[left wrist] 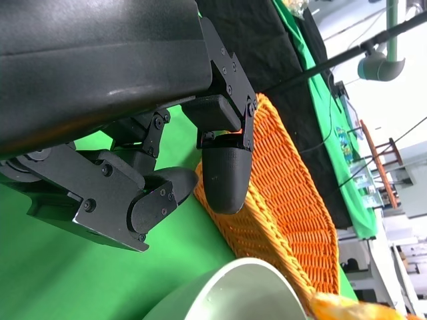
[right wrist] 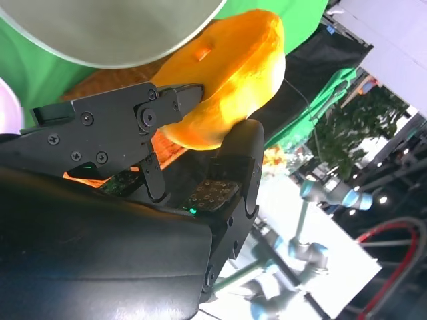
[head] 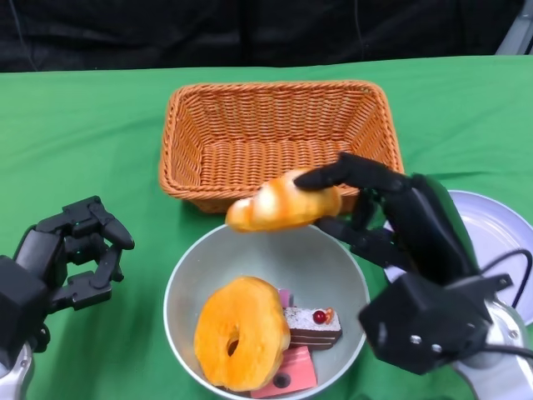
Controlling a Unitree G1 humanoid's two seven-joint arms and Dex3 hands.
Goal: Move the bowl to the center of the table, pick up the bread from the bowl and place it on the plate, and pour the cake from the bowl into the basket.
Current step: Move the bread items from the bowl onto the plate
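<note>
My right hand [head: 379, 212] holds the bread [head: 283, 202] by one end, pinched between my fingers, up in the air over the far rim of the bowl [head: 193, 265]. The bread looks light and a bit soft, like a toy roll, so I think a gentle squeeze is enough. Its skin looks smooth and might slip, and I only have one end, so it could tip down. The plate [head: 500, 229] sits to my right, partly hidden behind my arm, and that is where the bread should go. The basket [head: 275, 137] stands just behind the bowl, very close to the bread, so I must not bump its edge. A donut [head: 241, 333] and a cake [head: 310, 323] lie in the bowl. My left hand [head: 79, 250] hovers above the green table [head: 83, 133], fingers curled in and holding nothing.
</note>
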